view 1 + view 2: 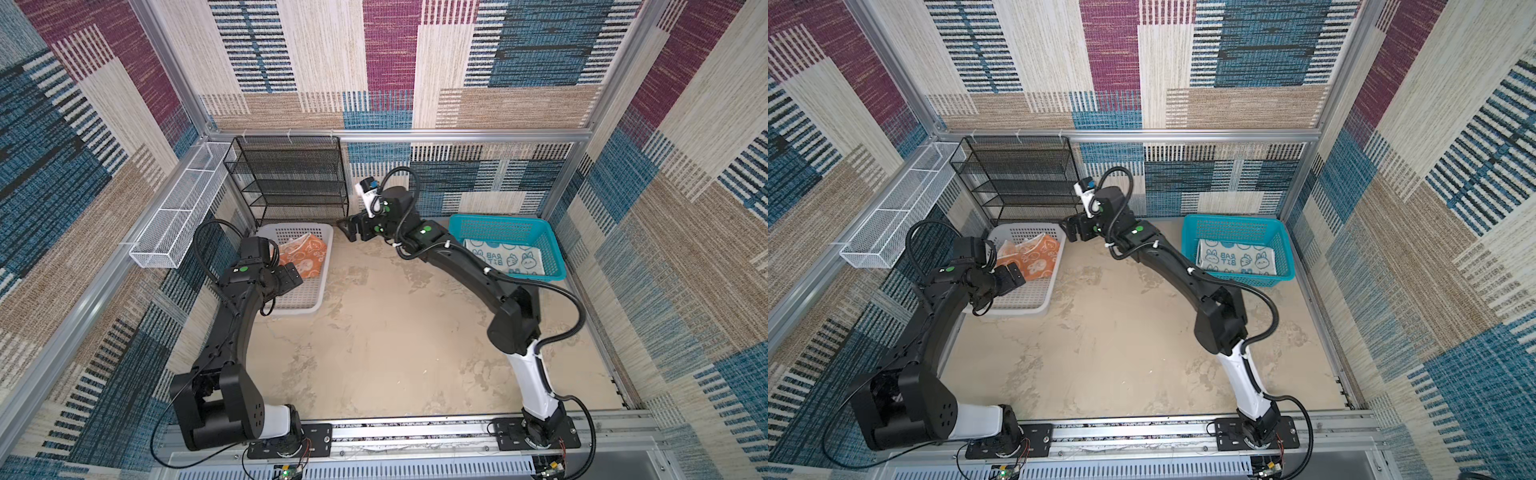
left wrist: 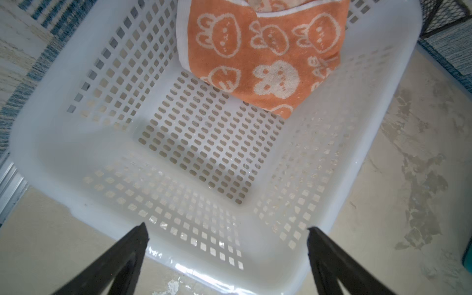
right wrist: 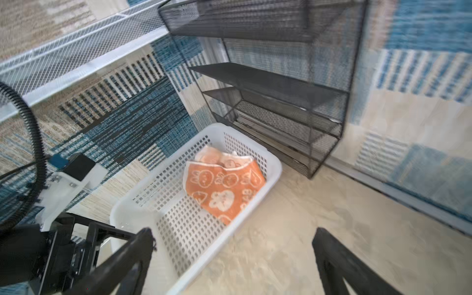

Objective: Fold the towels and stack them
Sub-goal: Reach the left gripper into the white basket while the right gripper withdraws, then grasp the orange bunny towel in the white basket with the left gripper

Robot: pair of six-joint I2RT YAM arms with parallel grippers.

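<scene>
On the tabletop [image 1: 395,332], the white basket [image 1: 299,296] at far left holds the orange towel [image 1: 305,257] at its far end. The teal basket [image 1: 553,249] at far right holds the rabbit towel [image 1: 511,257], lying flat. Both jaws gape empty: the left tool [image 2: 227,229] over the white basket, the right tool [image 3: 233,235] beside its far corner.

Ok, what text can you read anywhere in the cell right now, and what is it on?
"RAB" over "BIT": on the teal-white rabbit towel lying in the teal basket.
"RAB": on the orange towel in the white basket; the letters are blurred, and any further letters are hidden at the towel's edge.
Nothing else is readable.
</scene>
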